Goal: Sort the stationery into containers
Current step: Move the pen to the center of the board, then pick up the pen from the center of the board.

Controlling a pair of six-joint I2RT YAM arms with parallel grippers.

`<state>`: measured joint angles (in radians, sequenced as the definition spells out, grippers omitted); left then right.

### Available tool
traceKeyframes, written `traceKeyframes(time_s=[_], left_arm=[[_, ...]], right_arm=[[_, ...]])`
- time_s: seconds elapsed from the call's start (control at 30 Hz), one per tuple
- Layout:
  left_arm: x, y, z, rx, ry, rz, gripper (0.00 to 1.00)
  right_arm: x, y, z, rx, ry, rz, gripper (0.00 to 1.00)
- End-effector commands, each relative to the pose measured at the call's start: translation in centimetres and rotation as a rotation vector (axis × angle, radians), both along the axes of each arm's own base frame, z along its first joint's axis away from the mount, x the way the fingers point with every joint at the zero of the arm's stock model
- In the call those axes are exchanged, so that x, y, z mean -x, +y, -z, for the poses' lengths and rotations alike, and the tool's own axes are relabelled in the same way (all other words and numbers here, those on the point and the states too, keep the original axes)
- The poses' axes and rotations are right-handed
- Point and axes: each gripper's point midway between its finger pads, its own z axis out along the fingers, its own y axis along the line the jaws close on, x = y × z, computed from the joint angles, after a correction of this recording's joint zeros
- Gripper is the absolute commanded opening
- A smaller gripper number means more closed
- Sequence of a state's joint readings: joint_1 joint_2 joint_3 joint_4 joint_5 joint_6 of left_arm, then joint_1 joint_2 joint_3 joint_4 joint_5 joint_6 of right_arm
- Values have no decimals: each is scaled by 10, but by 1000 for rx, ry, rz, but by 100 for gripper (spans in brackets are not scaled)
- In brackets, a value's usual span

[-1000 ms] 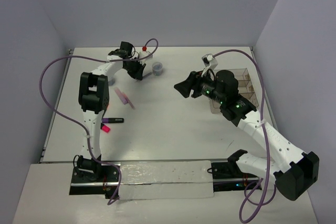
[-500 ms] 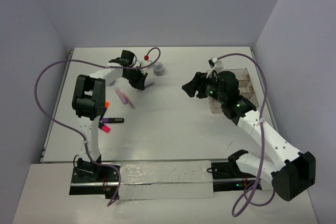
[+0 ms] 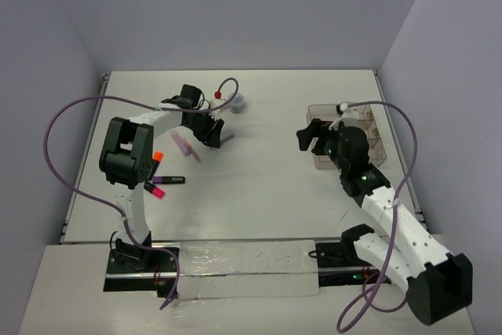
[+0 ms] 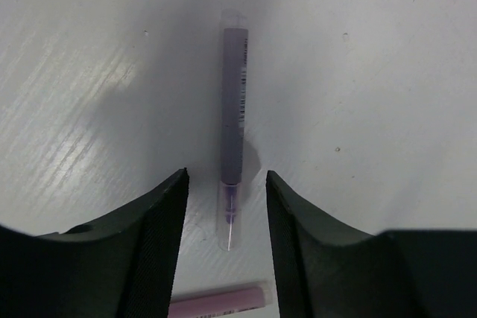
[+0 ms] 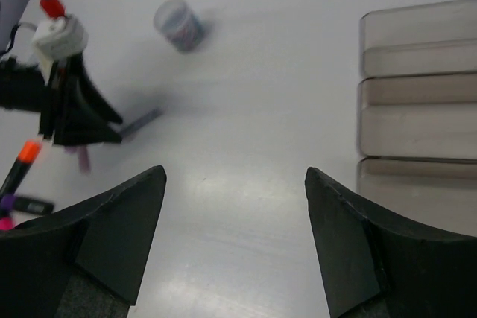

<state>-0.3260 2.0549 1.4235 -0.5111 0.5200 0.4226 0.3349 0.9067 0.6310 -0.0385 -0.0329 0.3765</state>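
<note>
1. Left gripper (image 4: 225,178): fingers spread, straddling the tip end of the grey-purple pen (image 4: 232,109), which lies flat on the table (image 4: 387,72) and touches neither finger (barcode strip up).
2. A pale pink marker (image 4: 220,301) lies crosswise just behind those fingers.
3. Right gripper (image 5: 235,184): fingers wide apart, holding nothing. The tray (image 5: 417,109) lies beyond its right finger, and a jar (image 5: 179,24) is well ahead.

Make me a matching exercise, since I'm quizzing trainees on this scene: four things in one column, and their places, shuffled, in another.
Things:
1. grey-purple pen
2. round jar
3. clear tray
4. magenta marker

Places:
A. right side of the table
B. toward the far edge, left of centre
C. lying between the open left fingers
D. near the left edge

Pairs: 1-C; 2-B; 3-A; 4-D.
</note>
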Motion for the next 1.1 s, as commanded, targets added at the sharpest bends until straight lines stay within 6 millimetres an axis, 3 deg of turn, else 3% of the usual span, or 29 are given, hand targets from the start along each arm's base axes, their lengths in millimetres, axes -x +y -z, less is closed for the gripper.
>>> traceKeyframes(time_s=[0.0, 0.07, 0.1, 0.13, 0.17, 0.23, 0.37, 0.57, 0.7, 0.77, 0.83, 0.87, 0.9, 0.93, 1.07], left_arm=[[-2, -3, -21, 8, -8, -74, 56], [-9, -5, -43, 35, -55, -101, 63], [-12, -6, -54, 48, -77, -114, 64], [-14, -7, -71, 66, -108, -131, 70], [-17, -7, -85, 80, -145, -140, 70], [-22, -5, -102, 99, -187, -176, 70], [-27, 8, -144, 138, -284, -246, 70], [-22, 43, -178, 194, -329, -340, 70], [-4, 54, -154, 133, -286, -306, 70], [-4, 54, -143, 118, -268, -300, 70], [-14, 51, -123, 91, -225, -285, 70], [-22, 47, -99, 56, -170, -276, 70], [-26, 43, -110, 54, -190, -259, 70], [-41, 38, -100, 22, -187, -246, 74], [-45, 8, -63, -58, -157, -148, 77]], right_arm=[[-13, -66, -40, 87, -279, 311, 85], [-7, -99, -40, 95, -363, 464, 91], [-3, -109, -24, 119, -354, 496, 91], [3, -135, -21, 122, -407, 620, 94], [7, -151, -29, 99, -467, 711, 95], [15, -172, -13, 95, -507, 787, 95], [1, -179, 28, 141, -423, 772, 95], [-27, -158, 31, 184, -436, 644, 95], [-33, -150, 29, 187, -413, 597, 95], [-33, -147, 32, 178, -391, 581, 95], [-33, -145, 33, 175, -385, 567, 95], [-33, -143, 31, 168, -388, 556, 95], [-33, -142, 31, 170, -384, 555, 94], [-33, -140, 29, 166, -389, 543, 94], [-32, -134, 21, 173, -381, 500, 94]])
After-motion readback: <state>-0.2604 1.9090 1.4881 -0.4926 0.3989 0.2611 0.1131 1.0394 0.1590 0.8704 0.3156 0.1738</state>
